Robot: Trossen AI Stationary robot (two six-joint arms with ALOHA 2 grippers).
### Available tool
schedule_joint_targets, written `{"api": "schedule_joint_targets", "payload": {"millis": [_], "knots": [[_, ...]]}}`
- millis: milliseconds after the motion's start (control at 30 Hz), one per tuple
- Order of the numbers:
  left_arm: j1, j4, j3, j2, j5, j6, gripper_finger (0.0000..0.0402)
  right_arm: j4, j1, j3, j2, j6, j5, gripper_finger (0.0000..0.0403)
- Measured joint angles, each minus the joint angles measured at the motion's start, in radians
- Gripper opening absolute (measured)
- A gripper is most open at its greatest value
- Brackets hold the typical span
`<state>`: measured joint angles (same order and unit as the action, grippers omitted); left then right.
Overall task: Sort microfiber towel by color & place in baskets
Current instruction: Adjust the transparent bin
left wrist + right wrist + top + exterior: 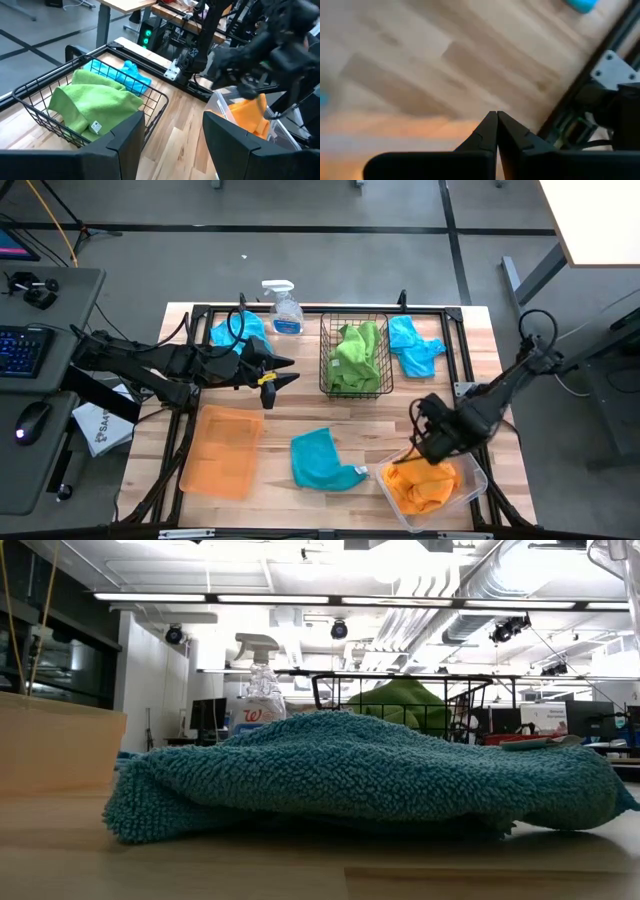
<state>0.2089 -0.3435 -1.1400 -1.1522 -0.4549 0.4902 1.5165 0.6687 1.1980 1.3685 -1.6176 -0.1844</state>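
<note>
- At the table's left, the left gripper (pixel 283 374) is held above bare wood between the flat orange tray (pixel 220 452) and the black wire basket (pixel 355 357); in its wrist view the two fingers (pixel 125 140) are seen spread wide, with nothing between them.
- A turquoise towel (pixel 238 331) is partly covered by that arm at the far left corner, beside the spray bottle (pixel 284 308); its full outline cannot be made out.
- A second turquoise towel (pixel 322 460) lies crumpled on the near middle of the table, clear of every container. Its looped pile fills the low view (pixel 360 775), and most of what stands behind it is blocked there.
- The cloths are judged light, soft and limp; a raised fold or bunched edge is likely the best place to pinch, since a flat patch would slip.
- Green towels (pixel 357 352) are heaped inside the wire basket.
- A third turquoise towel (pixel 411 346) rests on the wood just right of that basket.
- At the near right, the right gripper (pixel 428 442) is poised at the rim of the clear bin (pixel 475 480), where an orange towel (pixel 425 484) is piled. Its fingers (pixel 490 131) are pressed together in the wrist view, and no cloth is seen between the tips.
</note>
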Motion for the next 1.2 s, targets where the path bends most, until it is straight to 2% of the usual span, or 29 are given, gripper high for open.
{"api": "schedule_joint_targets", "payload": {"millis": [133,233,367,600,900,1100,1200], "knots": [[0.000,0.001,0.000,0.000,0.000,0.022,0.0188,-0.051,-0.072,-0.096,-0.052,0.004,-0.006,0.0002],[0.001,0.002,0.000,0.000,0.000,0.033,0.0188,-0.139,-0.097,-0.145,-0.084,0.038,0.051,0.0001],[0.002,0.002,0.000,0.000,0.000,0.033,0.0188,-0.155,-0.091,-0.166,-0.095,0.051,0.112,0.0001],[0.002,0.002,0.000,0.000,0.000,0.032,0.0188,-0.127,-0.025,-0.125,-0.095,-0.020,0.143,0.0000],[0.002,0.000,0.000,0.000,0.000,0.031,0.0188,-0.122,0.120,-0.087,-0.095,-0.224,0.194,0.0000],[0.002,-0.003,0.000,0.000,0.004,0.030,0.0188,-0.149,0.190,-0.087,-0.095,-0.366,0.201,0.0000],[0.002,-0.003,0.000,0.000,0.006,0.030,0.0188,-0.153,0.209,-0.078,-0.094,-0.426,0.170,0.0000]]}}
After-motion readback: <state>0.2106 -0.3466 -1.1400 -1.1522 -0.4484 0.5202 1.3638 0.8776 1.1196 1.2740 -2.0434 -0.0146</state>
